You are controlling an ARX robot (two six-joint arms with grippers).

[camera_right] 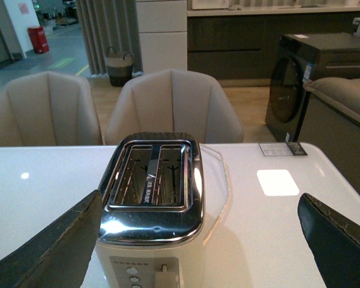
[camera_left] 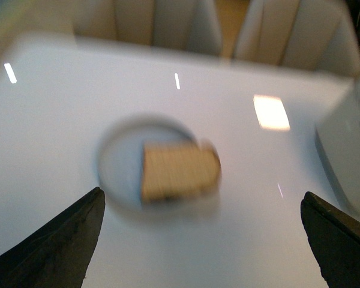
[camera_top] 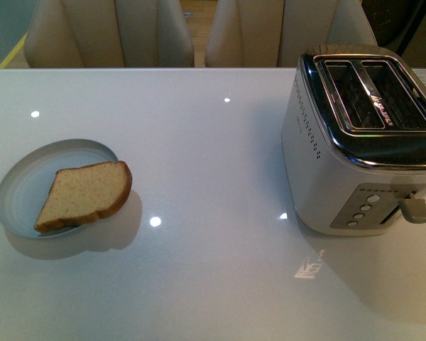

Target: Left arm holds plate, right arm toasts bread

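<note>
**Both pincers wide above the tabletop, bread on the plate**

The dark fingers (camera_left: 60,246) of the left pincer (camera_left: 202,195) fill the near corners of the left wrist view. They are spread wide, with the tabletop (camera_top: 213,156) below them. That view is blurred, but it shows the plate (camera_left: 117,162) and the bread (camera_left: 177,171) lying beyond the gap between the fingers. The right pincer (camera_right: 199,197) stands equally wide. Its fingers (camera_right: 48,252) frame the toaster (camera_right: 150,204), which its camera sees from the button end.

In the front view the round, pale grey-blue plate (camera_top: 28,185) rests on the glossy white tabletop at the left side. The single slice of bread (camera_top: 85,195) lies on it. The slice is light brown with a darker crust, and its rounded end reaches over the rim on the side toward the toaster. The cream toaster (camera_top: 319,177) stands well apart from the plate, at the right side. It has a shiny metal top and two open slots (camera_top: 376,92). Its near end carries a column of round buttons (camera_top: 362,209) and a lever (camera_top: 414,209). Ceiling lights show as bright spots on the tabletop.

Beige upholstered chairs (camera_top: 106,32) stand behind the far edge. The right wrist view also shows a small printed card (camera_right: 282,149) lying on the tabletop beyond the toaster.
</note>
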